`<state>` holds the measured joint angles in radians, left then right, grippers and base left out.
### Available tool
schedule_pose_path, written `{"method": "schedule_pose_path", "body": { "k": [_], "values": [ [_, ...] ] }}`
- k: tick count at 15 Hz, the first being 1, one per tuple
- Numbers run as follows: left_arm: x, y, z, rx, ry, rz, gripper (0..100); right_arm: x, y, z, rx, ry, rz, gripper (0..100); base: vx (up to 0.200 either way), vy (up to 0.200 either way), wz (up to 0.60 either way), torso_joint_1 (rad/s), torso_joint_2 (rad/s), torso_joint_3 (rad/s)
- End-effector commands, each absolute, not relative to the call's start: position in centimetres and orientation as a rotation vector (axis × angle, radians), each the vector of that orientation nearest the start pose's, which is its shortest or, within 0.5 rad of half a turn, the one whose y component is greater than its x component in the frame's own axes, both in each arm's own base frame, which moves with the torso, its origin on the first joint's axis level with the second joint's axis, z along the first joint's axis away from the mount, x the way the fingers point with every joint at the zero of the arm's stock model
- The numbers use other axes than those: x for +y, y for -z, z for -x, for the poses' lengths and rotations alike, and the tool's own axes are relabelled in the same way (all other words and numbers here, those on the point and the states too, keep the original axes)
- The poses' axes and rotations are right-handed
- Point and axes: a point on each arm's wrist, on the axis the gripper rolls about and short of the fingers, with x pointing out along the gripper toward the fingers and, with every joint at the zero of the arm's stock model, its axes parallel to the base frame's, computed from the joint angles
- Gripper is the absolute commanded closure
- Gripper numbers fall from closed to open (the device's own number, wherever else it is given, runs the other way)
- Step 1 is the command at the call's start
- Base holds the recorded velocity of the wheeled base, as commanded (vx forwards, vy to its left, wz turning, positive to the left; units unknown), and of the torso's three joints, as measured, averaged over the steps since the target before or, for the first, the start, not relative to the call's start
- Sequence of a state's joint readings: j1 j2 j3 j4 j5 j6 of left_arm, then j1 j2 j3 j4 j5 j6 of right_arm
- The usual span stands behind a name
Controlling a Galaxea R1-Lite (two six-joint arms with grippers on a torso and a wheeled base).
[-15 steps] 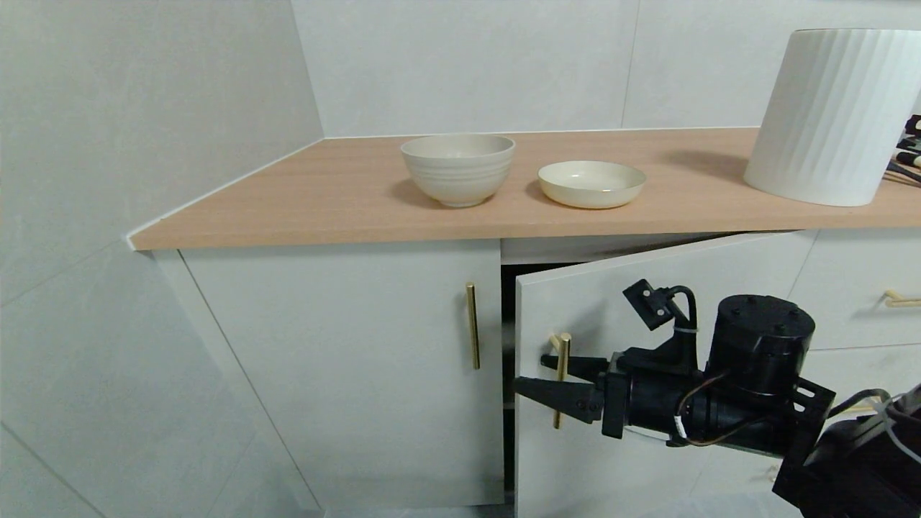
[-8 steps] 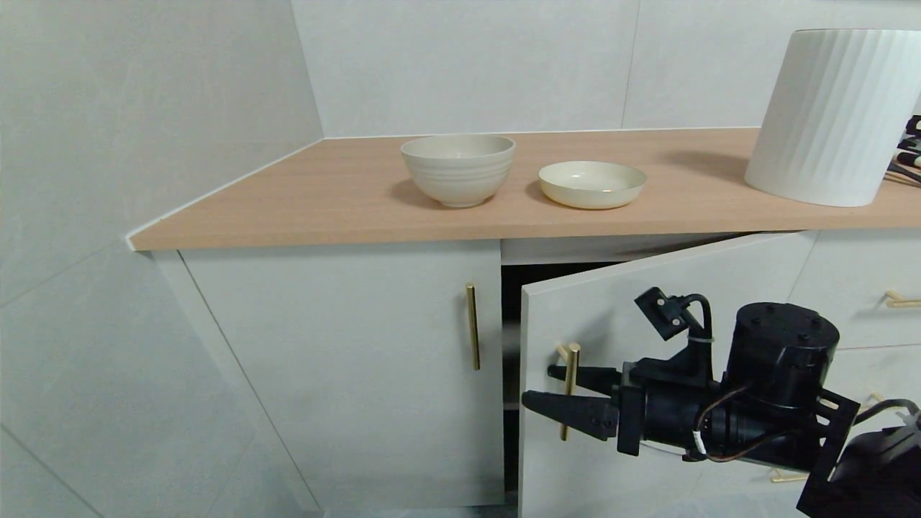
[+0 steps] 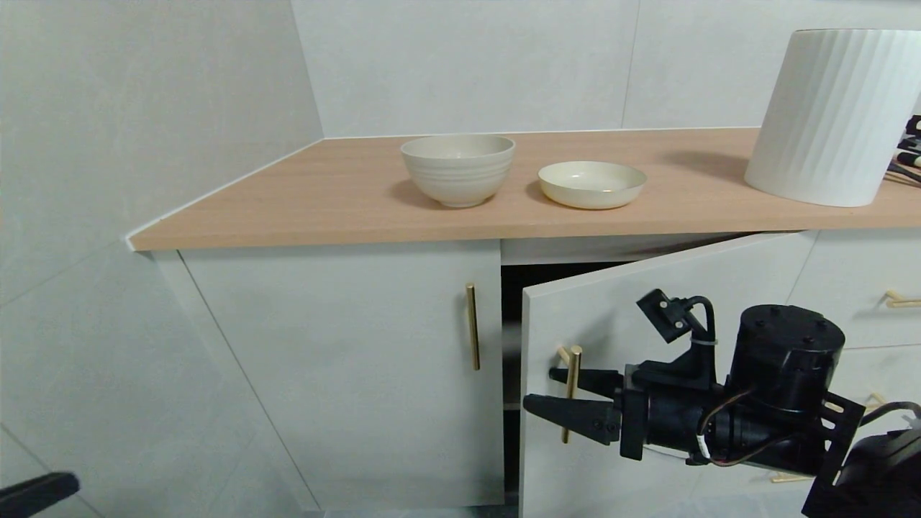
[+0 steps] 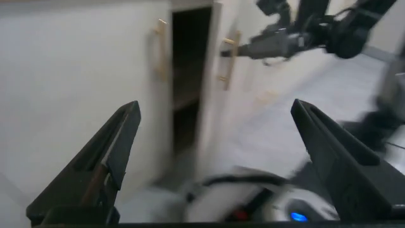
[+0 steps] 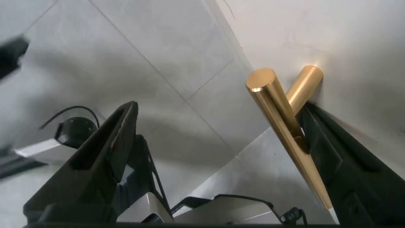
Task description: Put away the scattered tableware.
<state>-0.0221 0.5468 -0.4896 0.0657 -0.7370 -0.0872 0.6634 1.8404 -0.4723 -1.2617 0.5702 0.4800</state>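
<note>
counter: light brown wooden countertop [image 3: 345, 194] running into a tiled corner at the left.
- deep cream ribbed ceramic bowl [image 3: 457, 169], upright, about midway between the wall edge and the front edge. inside shows bare glaze.
- shallow cream ceramic dish [image 3: 591, 183], just beside the bowl on its right, not touching it and a little nearer the front edge. inside shows bare glaze.
- tall white fluted cylindrical container [image 3: 835, 115] toward the counter's right end, well apart from the dish. what it holds cannot be told.

cupboard under the counter:
- left white cabinet door [image 3: 338, 360] shut, with an upright brass bar handle [image 3: 471, 326] near its right edge.
- right white cabinet door [image 3: 647, 302] ajar, its free edge swung out toward the robot. the dark gap [image 3: 509, 316] between the doors shows a shelf edge low down. contents cannot be told.

right arm: low, in front of the ajar door, forearm roughly level and pointing left.
- right gripper [image 3: 557, 392] has its fingers spread and straddles that door's brass bar handle [image 3: 570, 392], one finger between bar and door face, the other in front.
- in the right wrist view the gripper [image 5: 215, 126] is wide apart and the bar [image 5: 285, 126] lies against one finger [image 5: 335, 164]; the other finger is clear of it, so the bar is not pinched.

left arm: low and to the left, away from the counter.
- left gripper [image 4: 212, 120] has its fingers spread wide with nothing between them, pointing toward the cupboard gap [image 4: 190, 69].

bowl and dish both sit on the countertop, neither touched by a gripper.
</note>
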Motion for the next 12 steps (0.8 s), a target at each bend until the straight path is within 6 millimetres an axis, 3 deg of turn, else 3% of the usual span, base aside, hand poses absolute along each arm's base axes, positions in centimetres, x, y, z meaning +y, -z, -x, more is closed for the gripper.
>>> {"method": "schedule_pose_path", "body": {
  "k": [1,3,4,7,12],
  "values": [
    [-3.8,-21.9,-12.8,0.397,0.950,0.207,0,18.9,-12.2,-21.6,0.414,-1.192,-0.409,0,0.000,0.000,0.00,0.000,0.00,0.000],
    [-6.5,-20.0,-17.2,0.465,1.030,0.205,0,18.9,-12.1,-21.5,0.420,-1.195,-0.408,0,0.000,0.000,0.00,0.000,0.00,0.000],
    [-8.4,-18.0,-19.2,0.533,1.036,0.197,0,18.9,-12.1,-21.5,0.420,-1.195,-0.408,0,0.000,0.000,0.00,0.000,0.00,0.000],
    [-11.8,-13.6,-22.7,0.601,1.004,0.161,0,18.9,-12.0,-21.5,0.424,-1.194,-0.409,0,0.000,0.000,0.00,0.000,0.00,0.000],
    [-14.5,-10.7,-22.6,0.625,1.080,0.167,0,19.1,-11.6,-21.6,0.438,-1.193,-0.407,0,0.000,0.000,0.00,0.000,0.00,0.000]
  ]
}}
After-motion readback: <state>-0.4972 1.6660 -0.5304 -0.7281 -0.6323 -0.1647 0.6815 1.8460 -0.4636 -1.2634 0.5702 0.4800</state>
